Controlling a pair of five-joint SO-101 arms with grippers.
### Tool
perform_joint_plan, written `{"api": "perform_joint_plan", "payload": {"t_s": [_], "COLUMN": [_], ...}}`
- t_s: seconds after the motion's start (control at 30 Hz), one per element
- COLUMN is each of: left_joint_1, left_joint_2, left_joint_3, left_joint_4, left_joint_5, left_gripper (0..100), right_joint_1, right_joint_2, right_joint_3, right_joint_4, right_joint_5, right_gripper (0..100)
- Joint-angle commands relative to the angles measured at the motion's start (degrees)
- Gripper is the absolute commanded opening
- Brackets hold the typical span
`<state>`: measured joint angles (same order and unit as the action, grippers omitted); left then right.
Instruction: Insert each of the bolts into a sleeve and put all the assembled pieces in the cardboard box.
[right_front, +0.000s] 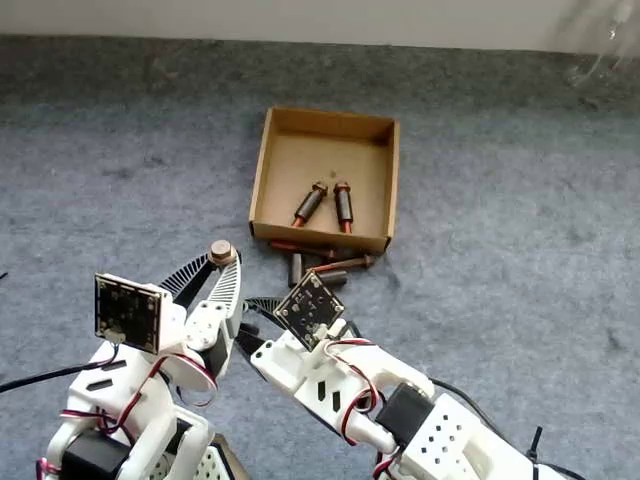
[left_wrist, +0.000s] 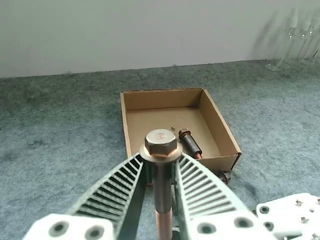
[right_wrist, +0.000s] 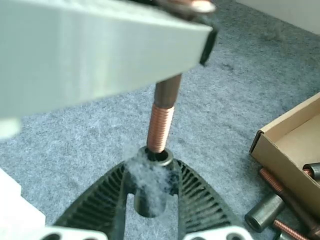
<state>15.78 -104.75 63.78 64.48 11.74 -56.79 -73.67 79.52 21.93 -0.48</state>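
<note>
The table is covered with a grey carpet (right_front: 520, 250), and a pale wall (left_wrist: 150, 35) is seen behind it. A bolt (left_wrist: 161, 145) is pinched upright, head up, between the fingers of the left gripper (left_wrist: 161, 160). A sleeve (right_wrist: 150, 197) is clamped by the right gripper (right_wrist: 150, 175) directly under it, and the bolt's threaded tip is set in the sleeve's mouth. Two assembled pieces (right_front: 310, 205) are laid in the cardboard box (right_front: 262, 170).

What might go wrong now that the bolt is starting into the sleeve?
The bolt has only its threaded tip in the mouth of the sleeve. A slight tilt might jam the threads on the rim or push the sleeve out of the right jaws. Loose bolts and sleeves lie close by, beside the cardboard box; a swing might scatter them.
</note>
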Motion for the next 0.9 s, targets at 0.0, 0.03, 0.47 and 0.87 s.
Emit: {"api": "perform_joint_plan", "payload": {"t_s": [0.0,0.03,0.47,0.87], "left_joint_1": [1.27,1.27,4.09,7.16], "left_joint_2": [-0.04,-0.04,0.31,0.04], "left_joint_3": [-1.54,-1.89,-1.98,5.14], "left_joint_4": [0.09,0.09,0.18,-0.35], "left_joint_5": [-0.35,-0.35,-0.62,-2.46], "left_gripper": [0,0,0,0], "right_joint_1": [1.01,1.01,1.10,4.18], "right_joint_2": [-0.75,-0.75,-1.27,-1.01], "right_joint_3": [-5.58,-5.58,-5.76,-18.07], "right_joint_4": [-1.01,-0.92,1.98,5.23], "right_joint_5": [-0.70,-0.70,-0.70,-2.37], "right_gripper": [0.4,0.4,0.4,0.4]}}
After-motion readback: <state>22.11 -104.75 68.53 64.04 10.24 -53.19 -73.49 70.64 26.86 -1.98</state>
